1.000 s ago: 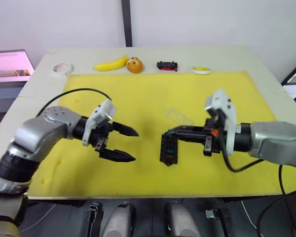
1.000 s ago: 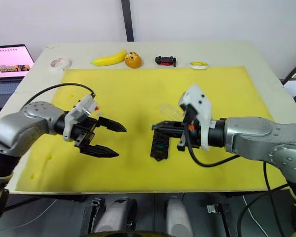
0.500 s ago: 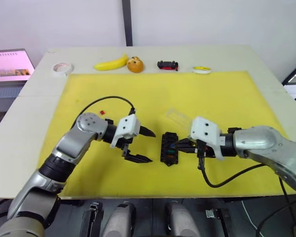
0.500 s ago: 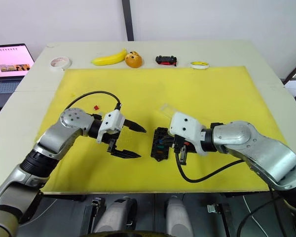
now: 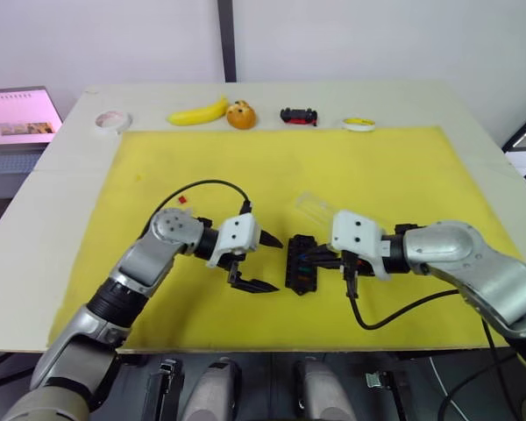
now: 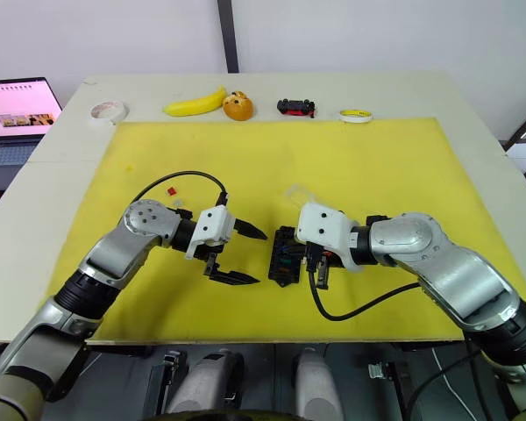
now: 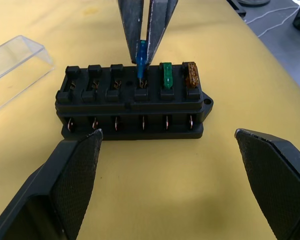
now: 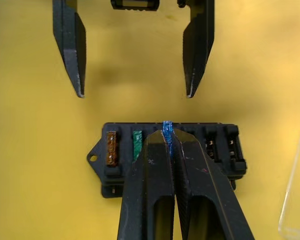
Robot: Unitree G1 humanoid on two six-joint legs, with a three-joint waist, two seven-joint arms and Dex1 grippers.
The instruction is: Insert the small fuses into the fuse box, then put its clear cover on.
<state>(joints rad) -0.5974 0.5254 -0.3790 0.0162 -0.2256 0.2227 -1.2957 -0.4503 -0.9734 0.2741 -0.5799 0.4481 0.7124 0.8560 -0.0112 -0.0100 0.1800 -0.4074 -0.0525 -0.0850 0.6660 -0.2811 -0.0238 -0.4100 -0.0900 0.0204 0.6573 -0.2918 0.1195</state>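
Since 0.5 s ago, the left gripper has been brought closer to the fuse box; right arm lowered toward it. Left jaws are spread wide, empty, just beside the box. The right gripper is clenched on a blue fuse, held upright w/ its tip at a slot in the box's far row. Green fuse & orange fuse are seated in adjacent slots. Box lies mid yellow mat; clear cover is lying near it. A red fuse is seen apart, by the left arm.
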